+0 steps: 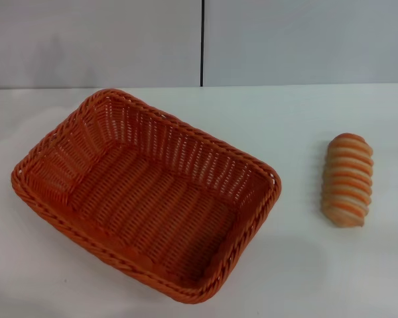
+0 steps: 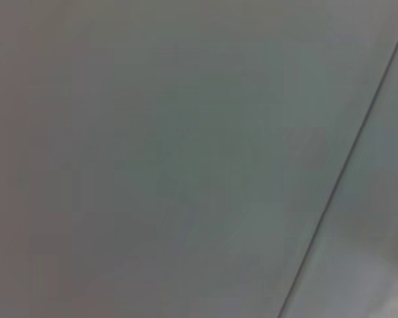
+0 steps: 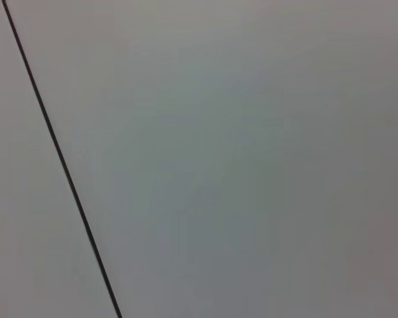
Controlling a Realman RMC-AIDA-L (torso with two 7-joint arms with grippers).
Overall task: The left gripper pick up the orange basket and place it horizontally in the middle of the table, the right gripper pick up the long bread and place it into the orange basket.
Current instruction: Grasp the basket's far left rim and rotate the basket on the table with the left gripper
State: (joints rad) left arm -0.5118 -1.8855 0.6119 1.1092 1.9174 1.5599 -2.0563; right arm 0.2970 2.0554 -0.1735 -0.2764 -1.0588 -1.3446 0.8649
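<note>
The orange basket [image 1: 146, 195] sits on the white table [image 1: 298, 265], left of centre, turned at a slant with its long side running from far left to near right. It is empty inside. The long bread [image 1: 347, 180], tan-orange with pale cross stripes, lies on the table to the right of the basket, well apart from it, its length pointing away from me. Neither gripper shows in the head view. Both wrist views show only a plain grey surface crossed by a thin dark line.
A grey wall [image 1: 93, 40] with a dark vertical seam [image 1: 201, 40] stands behind the table's far edge. Bare tabletop lies between the basket and the bread and in front of both.
</note>
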